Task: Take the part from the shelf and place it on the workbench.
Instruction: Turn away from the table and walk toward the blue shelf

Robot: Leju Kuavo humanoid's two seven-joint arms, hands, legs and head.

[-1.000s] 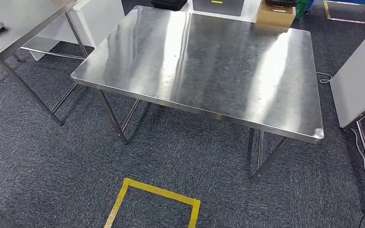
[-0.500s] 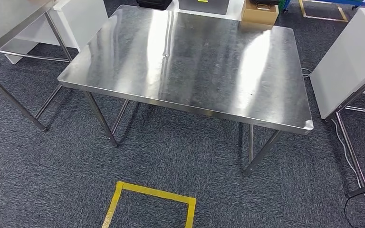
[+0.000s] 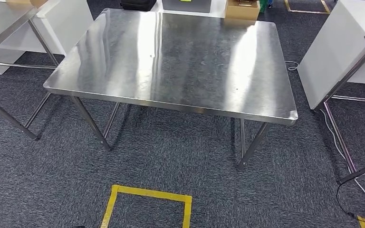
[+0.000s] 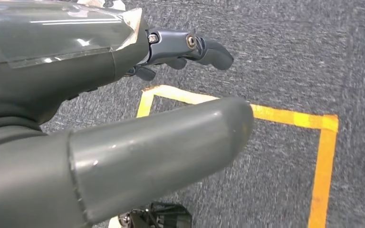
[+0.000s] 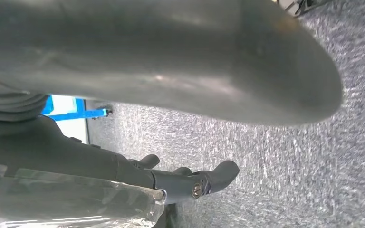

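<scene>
Grey carpet [image 3: 180, 161] underfoot, with a yellow tape square [image 3: 147, 202] nearest, at the lower edge of the head view. Seen also from the left wrist, tape just beyond the left hand [image 4: 123, 109]: thumb and darker fingers apart, nothing held. Right hand [image 5: 171, 142] likewise hanging over carpet, fingers loosely spread, nothing between them.

Beyond the tape, steel counter [image 3: 171, 61] on slanted legs, top bare and streaked with glare. Part and shelf not identifiable anywhere in these views.

Further out: second steel table [image 3: 0, 23] at far left, white panel [image 3: 332, 52] at right with another table's frame beside it, white cable [image 3: 349, 161] trailing across the floor. Behind the counter, cardboard box [image 3: 241, 9] and black case [image 3: 138, 4] at the top edge.

Against a second ago: whole scene slid leftward and the counter sits squarer, so camera turned, not the furniture. More of the right panel shown, less of the left table.
</scene>
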